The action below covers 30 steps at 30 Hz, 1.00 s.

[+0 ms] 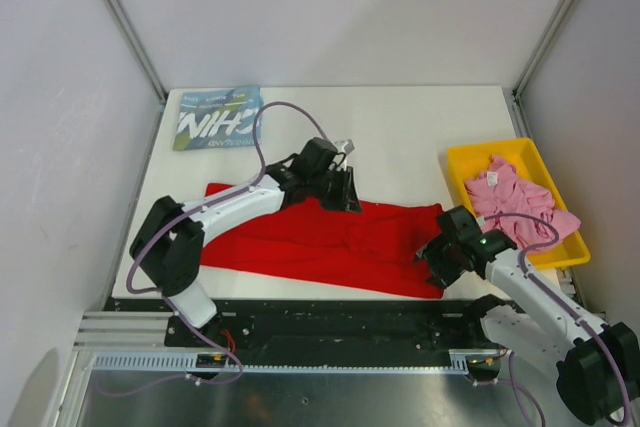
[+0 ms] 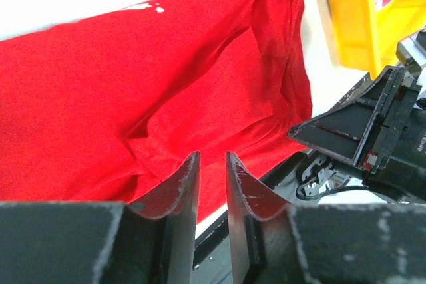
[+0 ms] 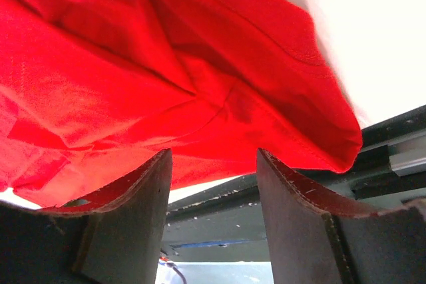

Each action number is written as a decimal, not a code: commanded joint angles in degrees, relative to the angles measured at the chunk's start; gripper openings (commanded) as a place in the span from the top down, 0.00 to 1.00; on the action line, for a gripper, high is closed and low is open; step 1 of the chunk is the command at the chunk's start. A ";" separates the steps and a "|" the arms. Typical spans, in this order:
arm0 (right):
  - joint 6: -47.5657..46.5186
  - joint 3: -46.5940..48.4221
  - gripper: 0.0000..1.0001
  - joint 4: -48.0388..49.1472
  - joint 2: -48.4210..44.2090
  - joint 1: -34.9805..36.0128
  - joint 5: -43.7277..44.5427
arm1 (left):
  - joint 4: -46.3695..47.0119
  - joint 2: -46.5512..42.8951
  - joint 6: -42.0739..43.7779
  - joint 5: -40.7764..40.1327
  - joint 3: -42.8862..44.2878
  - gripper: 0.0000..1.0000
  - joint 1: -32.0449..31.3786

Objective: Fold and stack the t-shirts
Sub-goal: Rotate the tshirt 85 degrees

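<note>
A red t-shirt (image 1: 330, 237) lies folded into a long wrinkled band across the front of the table (image 1: 400, 127). My left gripper (image 1: 345, 197) hovers over its far edge near the middle. In the left wrist view the jaws (image 2: 212, 154) stand a narrow gap apart with nothing between them, above the red cloth (image 2: 133, 78). My right gripper (image 1: 430, 252) sits at the shirt's front right corner. Its jaws (image 3: 213, 151) are wide open and empty, just clear of the cloth (image 3: 133, 64). A folded blue t-shirt (image 1: 215, 119) with white letters rests at the back left. A crumpled pink t-shirt (image 1: 510, 202) lies in the tray.
The yellow tray (image 1: 460, 162) stands at the table's right side, close beside my right arm; its wall (image 2: 346, 18) also shows in the left wrist view. The table's front edge and a black metal rail (image 1: 330, 312) run just below the red shirt.
</note>
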 commanded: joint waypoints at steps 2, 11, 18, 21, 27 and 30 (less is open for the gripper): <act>9.58 -2.99 0.41 4.85 -0.13 0.19 3.23 | 0.57 -4.33 2.34 1.66 -2.17 0.73 2.20; 14.69 -5.15 0.40 9.63 4.10 -0.82 5.69 | 0.51 -5.52 3.70 2.91 -3.38 0.74 5.09; 11.97 -5.13 0.53 12.91 9.96 -4.29 7.71 | 0.51 -6.11 4.11 3.24 -4.01 0.73 6.57; 7.60 -3.54 0.57 15.58 13.59 -7.58 8.24 | 0.44 -6.71 4.37 3.23 -4.58 0.74 7.51; -1.10 7.16 0.58 18.55 27.43 -9.92 11.94 | 0.02 -7.55 5.04 3.08 -6.07 0.73 9.55; -5.24 14.19 0.59 20.97 37.26 -10.87 11.81 | -0.27 -8.13 5.61 2.86 -6.96 0.73 10.43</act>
